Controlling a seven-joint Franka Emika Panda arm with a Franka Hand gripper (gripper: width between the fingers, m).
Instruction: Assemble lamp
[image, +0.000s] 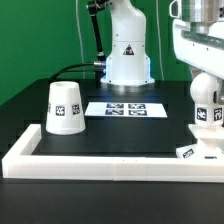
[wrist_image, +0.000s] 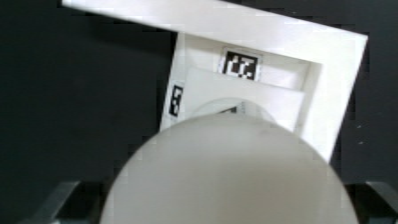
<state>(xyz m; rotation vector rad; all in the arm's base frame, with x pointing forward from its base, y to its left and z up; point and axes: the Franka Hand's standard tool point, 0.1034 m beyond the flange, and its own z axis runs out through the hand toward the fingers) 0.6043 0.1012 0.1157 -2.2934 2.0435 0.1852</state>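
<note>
We judge the main risk to be a misaligned seating. The bulb (image: 205, 106) sits in the base's socket at the near right of the table (image: 120, 132). If it sits off-centre or tilted, its lower end could catch the edge of the socket instead of seating fully, and could jam or push the base sideways. The base lies close to the white rail (image: 100, 166) at that corner. It could therefore skid against the rail or tip, and a smooth round bulb could twist in the grasp under such a load. In the wrist view the bulb fills the lower middle of the frame and hides the socket, so we cannot confirm alignment. The gripper (wrist_image: 217, 206) has its jaws clamped on the bulb, spread only to the bulb's width, and it touches nothing else. The shade (image: 62, 106) stands far left, well apart.
</note>
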